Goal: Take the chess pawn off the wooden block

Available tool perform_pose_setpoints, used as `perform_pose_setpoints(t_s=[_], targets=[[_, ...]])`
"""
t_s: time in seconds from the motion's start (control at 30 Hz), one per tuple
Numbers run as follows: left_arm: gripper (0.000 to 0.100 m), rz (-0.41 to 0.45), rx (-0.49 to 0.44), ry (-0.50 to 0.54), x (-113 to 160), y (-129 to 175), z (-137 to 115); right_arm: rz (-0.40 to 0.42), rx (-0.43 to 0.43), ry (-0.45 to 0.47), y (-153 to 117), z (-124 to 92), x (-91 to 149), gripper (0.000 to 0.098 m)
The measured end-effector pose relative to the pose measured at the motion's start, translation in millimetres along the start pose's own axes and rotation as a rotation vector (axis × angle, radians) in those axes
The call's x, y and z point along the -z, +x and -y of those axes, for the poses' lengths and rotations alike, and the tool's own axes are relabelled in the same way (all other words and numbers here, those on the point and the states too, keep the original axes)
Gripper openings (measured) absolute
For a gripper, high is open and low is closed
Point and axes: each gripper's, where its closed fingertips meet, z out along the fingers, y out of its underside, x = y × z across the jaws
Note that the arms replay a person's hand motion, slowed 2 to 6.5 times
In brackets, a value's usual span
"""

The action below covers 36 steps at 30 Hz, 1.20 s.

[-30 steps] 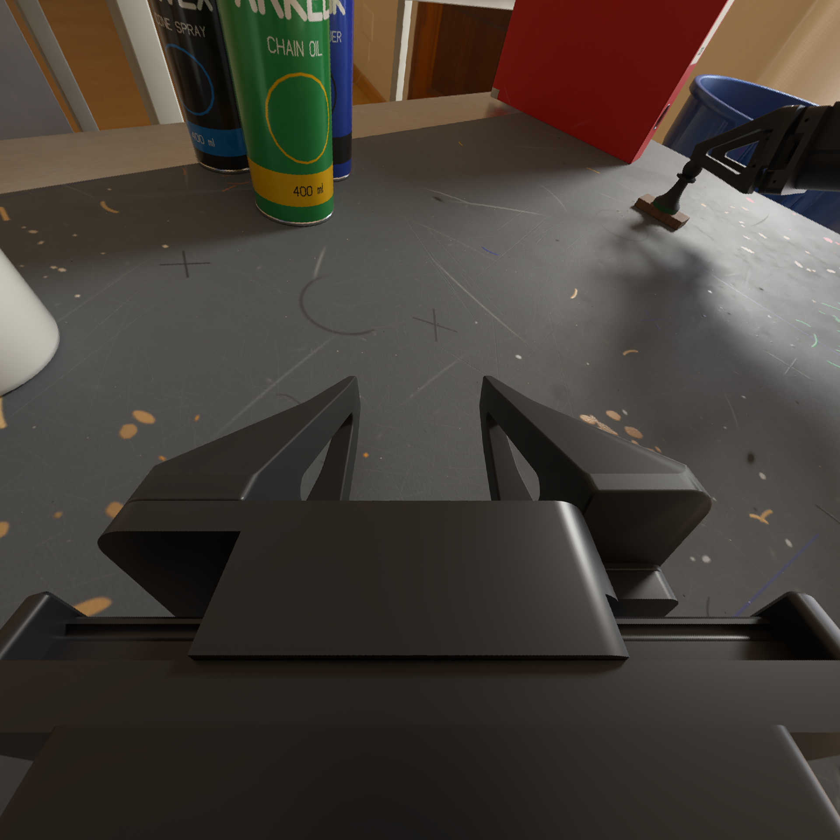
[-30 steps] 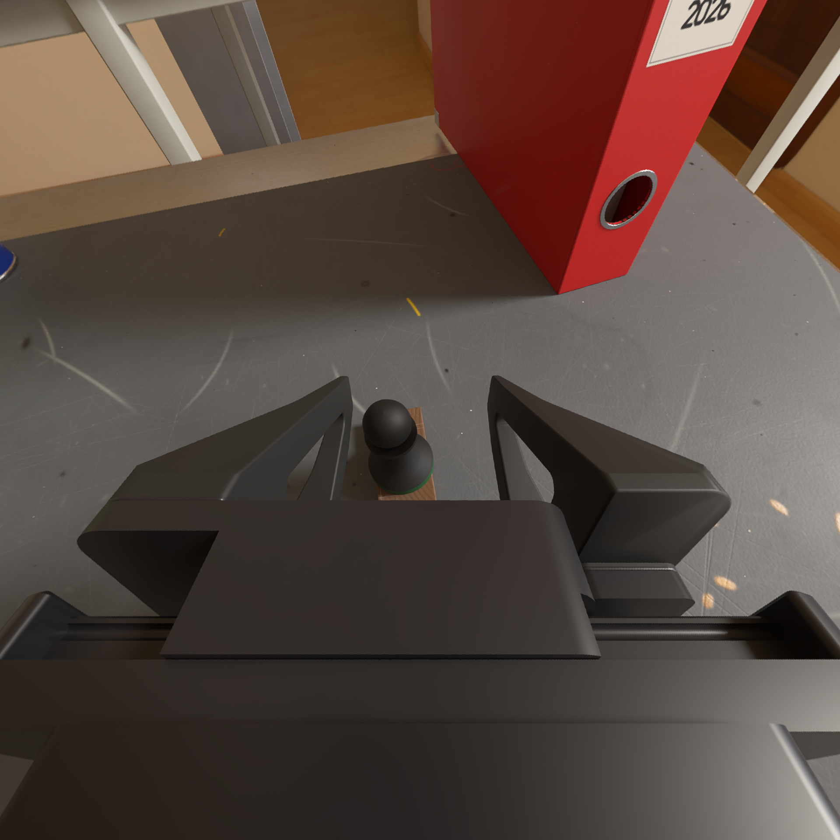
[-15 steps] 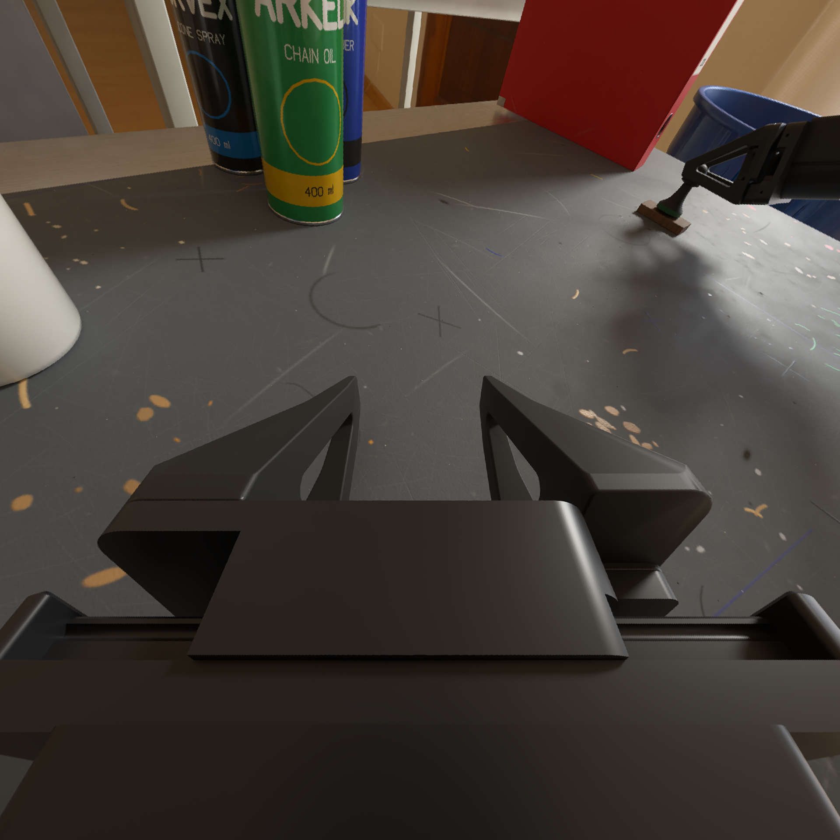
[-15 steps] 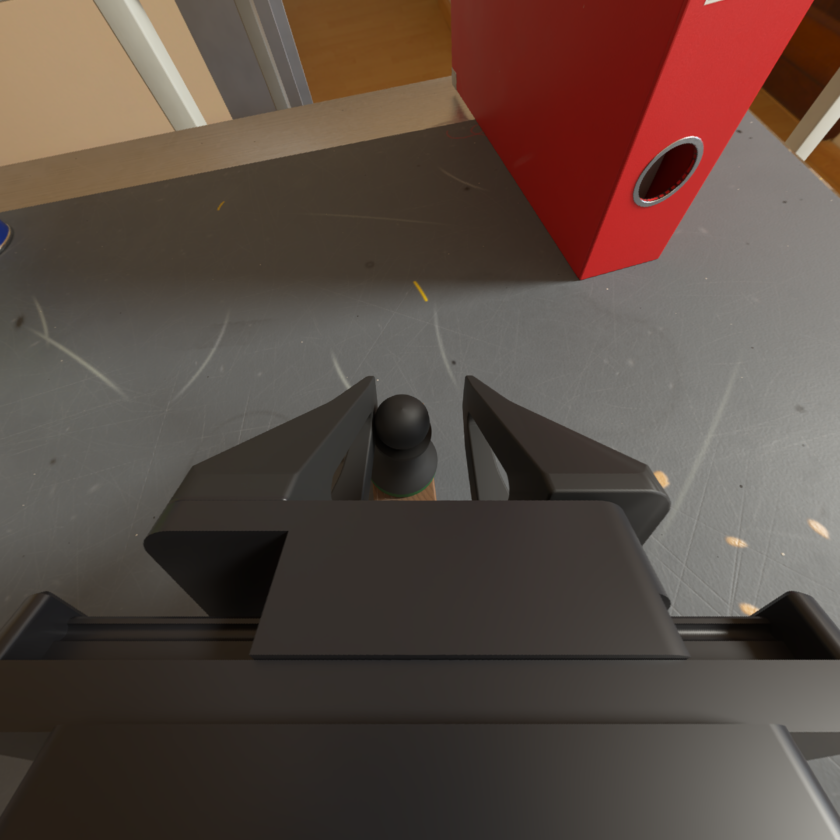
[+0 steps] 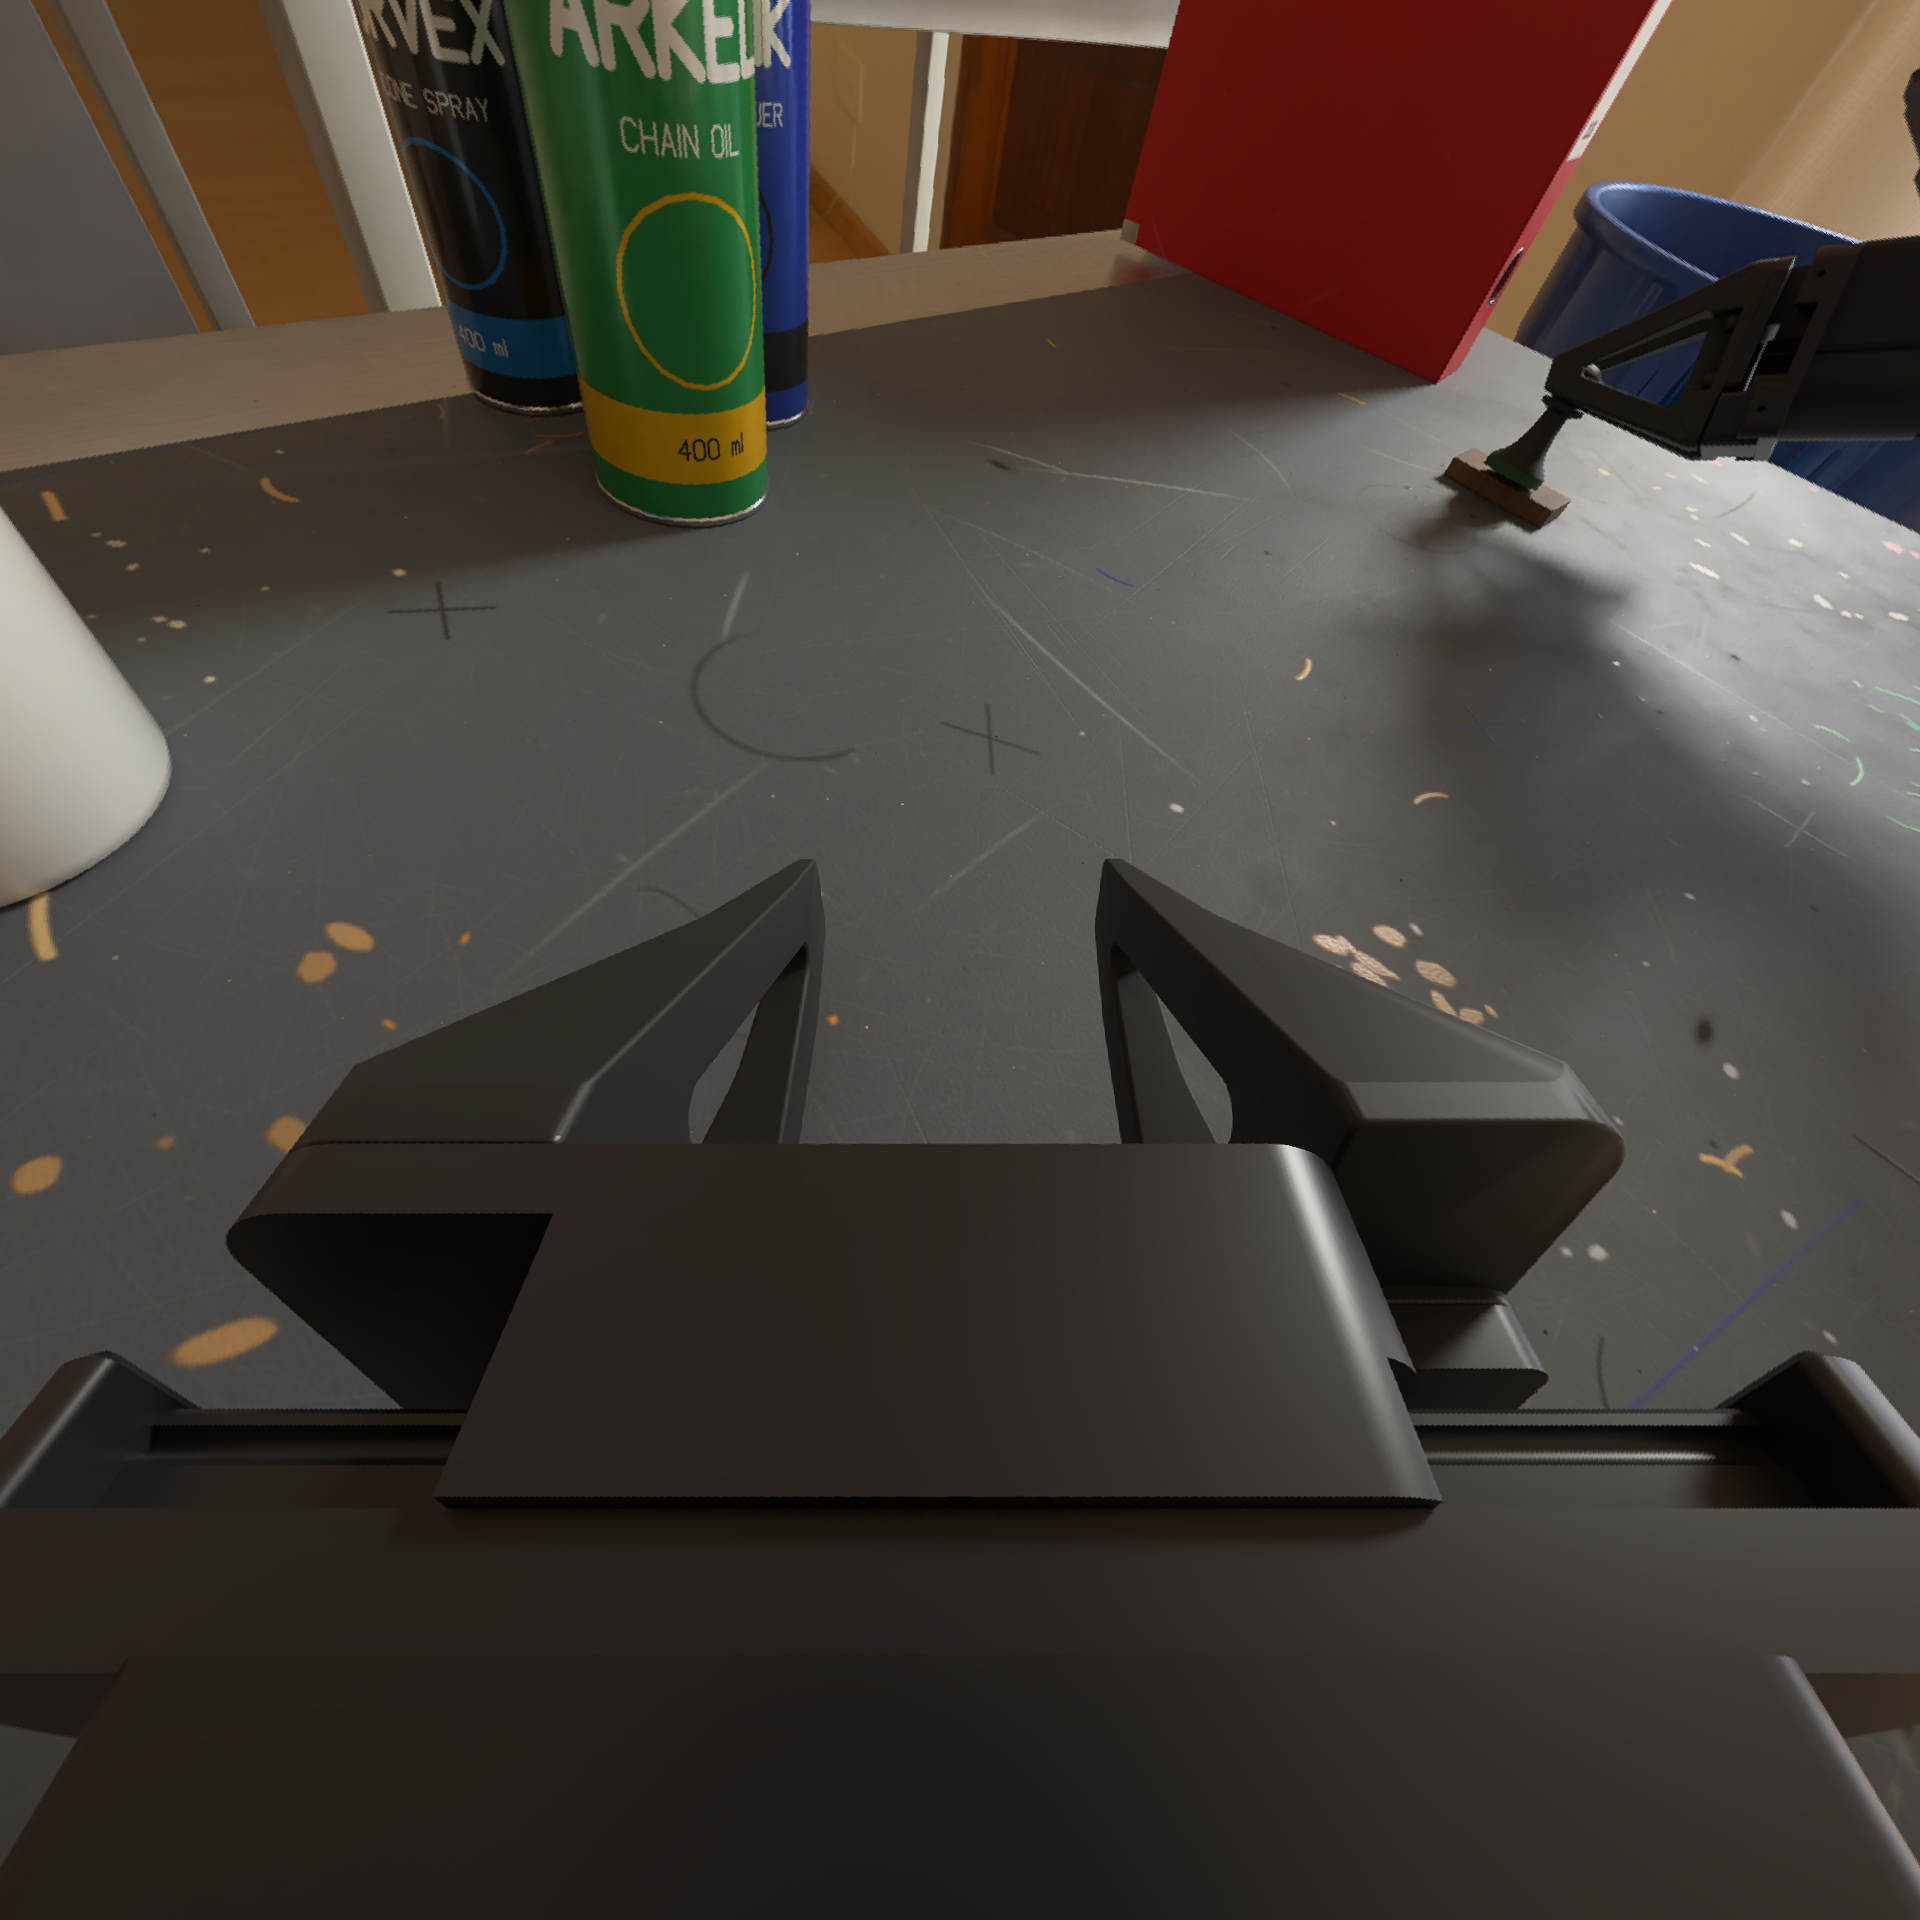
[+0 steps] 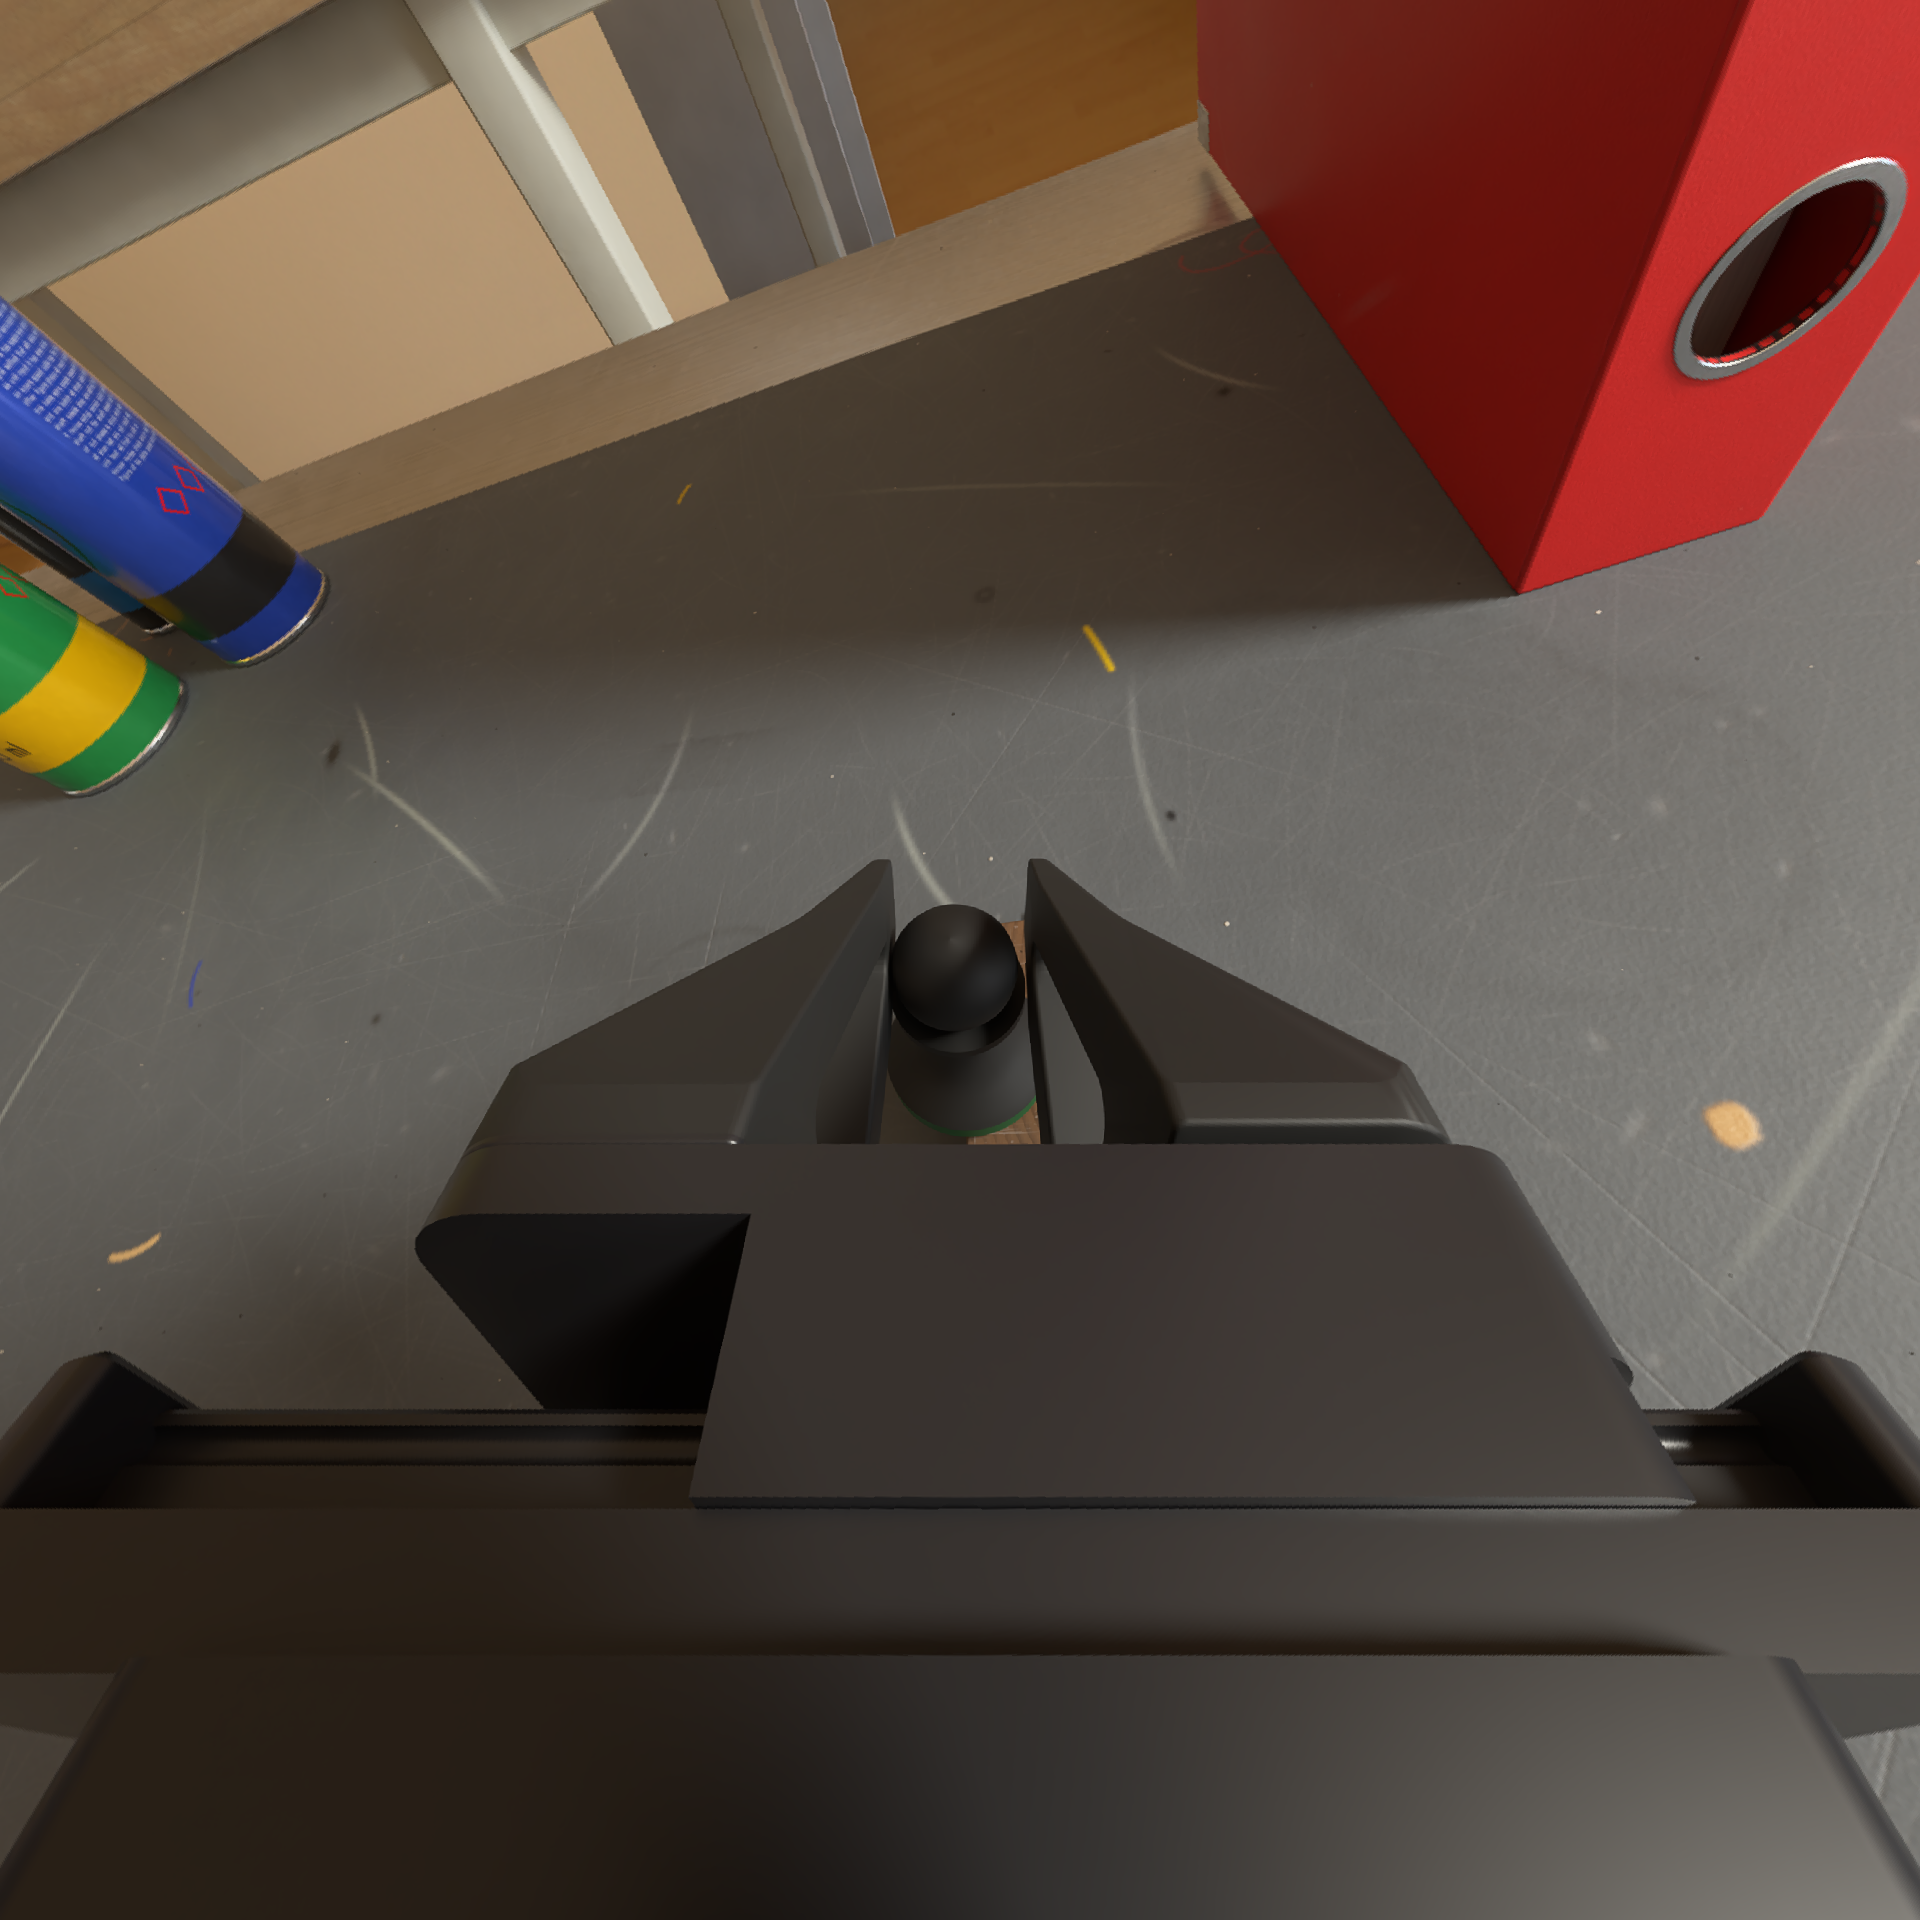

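Now the right gripper (image 6: 959, 883) pinches the upright chess pawn (image 6: 956, 997) on the wooden block (image 5: 1504, 490), the spread, empty left gripper (image 5: 960, 883) well apart

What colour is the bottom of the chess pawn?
Green, a thin ring under the black chess pawn; clearest in the right wrist view.

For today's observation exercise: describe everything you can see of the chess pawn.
The chess pawn is matt black with a round head, a collar, a flared body and a green ring at its base. It stands upright on the small wooden block on the grey table. The right gripper is shut on it, fingers flanking its head.
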Motion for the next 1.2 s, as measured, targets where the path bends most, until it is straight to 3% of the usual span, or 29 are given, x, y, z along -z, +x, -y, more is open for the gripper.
perform_pose_setpoints(t_s=[0.33,0.73,1.2], targets=[[0.044,-0.010,-0.019,-0.008,-4.7,4.2,-0.3,0.014,-0.027,0.025,-9.3,6.2,7.4,0.0212],[0.044,-0.021,-0.037,-0.010,-7.9,10.0,0.8,-0.025,0.065,0.039,-25.3,16.9,20.6,0.0212],[0.044,-0.002,-0.071,-0.014,-9.8,12.3,0.3,-0.012,0.019,0.040,-31.2,16.8,20.6,0.0212]])
